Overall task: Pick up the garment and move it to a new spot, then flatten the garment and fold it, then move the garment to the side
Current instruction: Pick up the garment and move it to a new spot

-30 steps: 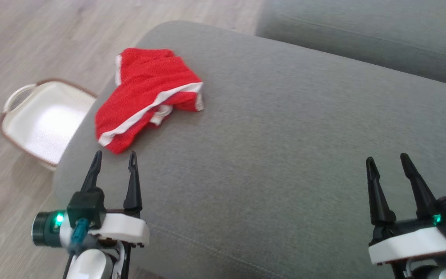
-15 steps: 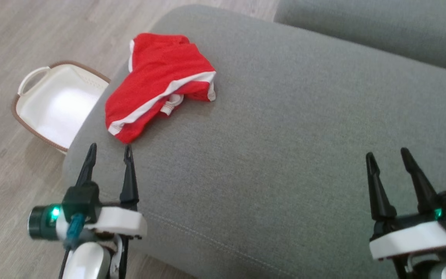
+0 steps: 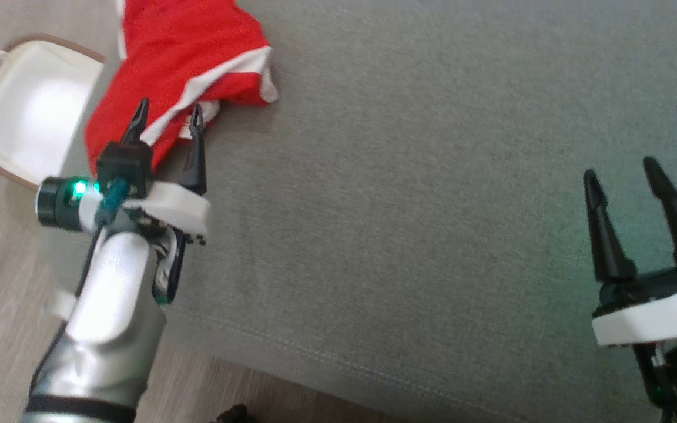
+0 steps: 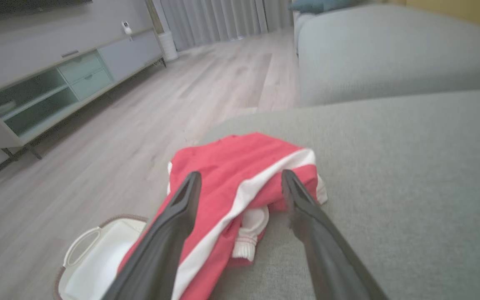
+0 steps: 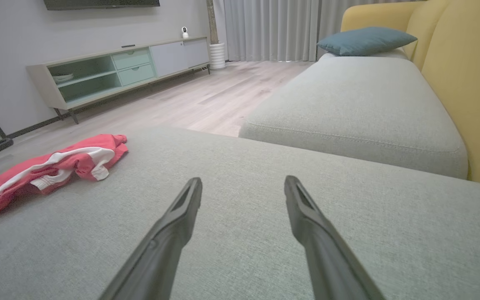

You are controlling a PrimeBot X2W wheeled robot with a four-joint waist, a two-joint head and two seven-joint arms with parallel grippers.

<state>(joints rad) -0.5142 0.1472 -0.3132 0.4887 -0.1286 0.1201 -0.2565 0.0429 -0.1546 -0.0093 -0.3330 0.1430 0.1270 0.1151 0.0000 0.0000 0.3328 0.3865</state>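
Lying crumpled: red garment [image 3: 180, 47], white stripe | left fingers [image 3: 196, 155] released | right fingers [image 3: 603, 235] released

A white basket [image 3: 24, 108] sits on the wood floor [image 5: 190, 104] beside the big grey sofa seat [image 3: 432, 205]. A blue pillow [image 5: 365, 41] lies farther back.

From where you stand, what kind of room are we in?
Most likely a home living room. There is a grey sofa with a blue pillow, a low cabinet with drawers along the wall, and long curtains at the far end of a wood floor.
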